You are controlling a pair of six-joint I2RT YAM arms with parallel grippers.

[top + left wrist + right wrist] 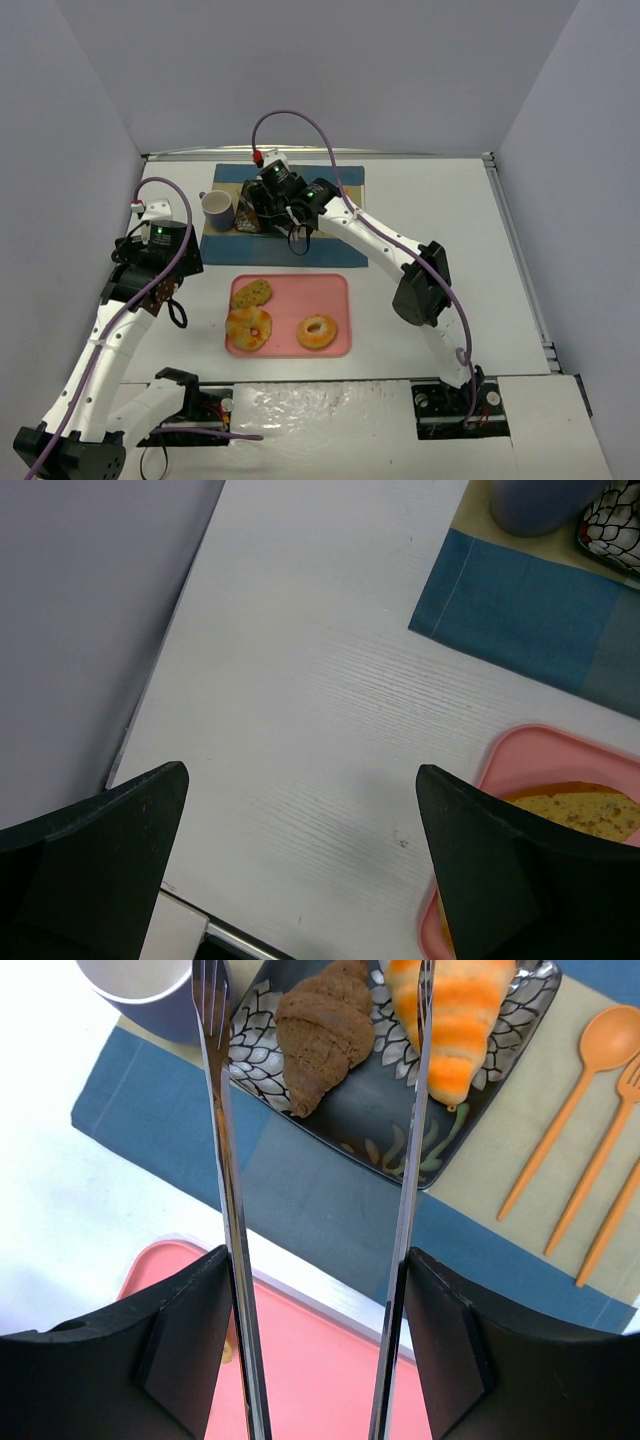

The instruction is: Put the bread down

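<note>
Over the dark plate (350,1125) at the far side of the worktop (450,215), my right end effector (318,1310) grips tongs (225,1160) whose arms stand apart and empty, the orange-striped bread (465,1010) lying on the plate beside a brown croissant (325,1020), so I judge a straight lift best, dragging neither.

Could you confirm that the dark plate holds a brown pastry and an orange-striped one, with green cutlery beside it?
Not quite: the cutlery beside the dark plate is orange, not green, as the right wrist view shows. The brown pastry and orange-striped pastry are right.
</note>
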